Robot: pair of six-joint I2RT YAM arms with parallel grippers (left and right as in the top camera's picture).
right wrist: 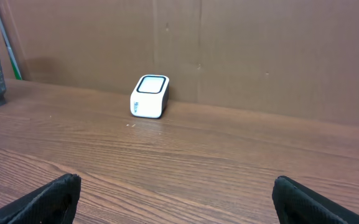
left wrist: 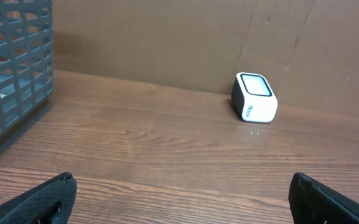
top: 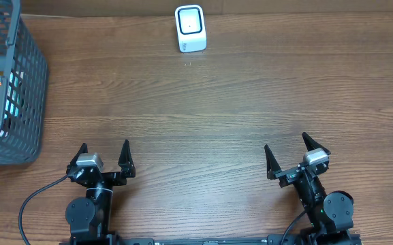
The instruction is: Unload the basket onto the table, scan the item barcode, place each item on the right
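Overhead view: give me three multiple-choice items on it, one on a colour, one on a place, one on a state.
1. The basket is: A red; B grey; C yellow.
2. The scanner stands: A in the basket; B at the table's near edge; C at its far edge.
3. The left tool is: A open, empty; B shut on the scanner; C shut on a packet.
Answers: B, its mesh walls are grey; C, it sits alone at the far edge; A, its jaws stand wide apart with nothing between.
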